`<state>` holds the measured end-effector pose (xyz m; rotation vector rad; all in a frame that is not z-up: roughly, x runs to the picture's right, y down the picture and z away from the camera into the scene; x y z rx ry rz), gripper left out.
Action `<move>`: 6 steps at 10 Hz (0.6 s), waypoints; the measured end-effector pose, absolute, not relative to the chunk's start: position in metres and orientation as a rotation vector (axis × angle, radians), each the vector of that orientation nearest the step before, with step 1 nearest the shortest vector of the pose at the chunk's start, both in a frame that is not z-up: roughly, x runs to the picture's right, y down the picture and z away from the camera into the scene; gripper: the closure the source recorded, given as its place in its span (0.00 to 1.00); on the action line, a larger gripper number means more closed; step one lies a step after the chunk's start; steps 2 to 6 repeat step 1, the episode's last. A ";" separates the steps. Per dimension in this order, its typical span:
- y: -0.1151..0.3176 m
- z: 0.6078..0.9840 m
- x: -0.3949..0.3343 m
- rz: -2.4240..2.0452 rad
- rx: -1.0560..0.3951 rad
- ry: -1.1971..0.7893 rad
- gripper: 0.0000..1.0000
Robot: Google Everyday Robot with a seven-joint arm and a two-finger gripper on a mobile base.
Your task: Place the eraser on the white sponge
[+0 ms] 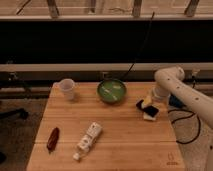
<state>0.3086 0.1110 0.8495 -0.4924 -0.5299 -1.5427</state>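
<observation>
Gripper [148, 106] low at the table's [115, 145] right edge, right over the sponge [149, 115]; a dark block there, likely the eraser [151, 110], touching the sponge top; whether the hand is clamped or apart, cannot tell. To do this well: be sure the hand is open and clear of the eraser, then lift straight up so nothing drags. Bowl [111, 91], cup [67, 89], a white bottle [88, 141] and a red thing [52, 138] sit well apart; a small mark at the table's corner, unreadable.
</observation>
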 end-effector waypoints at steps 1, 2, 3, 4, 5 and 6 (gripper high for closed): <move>0.107 0.845 0.312 -1.541 -0.483 -0.523 0.20; 0.107 0.845 0.312 -1.541 -0.483 -0.523 0.20; 0.107 0.845 0.312 -1.541 -0.483 -0.523 0.20; 0.107 0.845 0.312 -1.541 -0.483 -0.523 0.20; 0.107 0.845 0.312 -1.541 -0.483 -0.523 0.20; 0.107 0.845 0.312 -1.541 -0.483 -0.523 0.20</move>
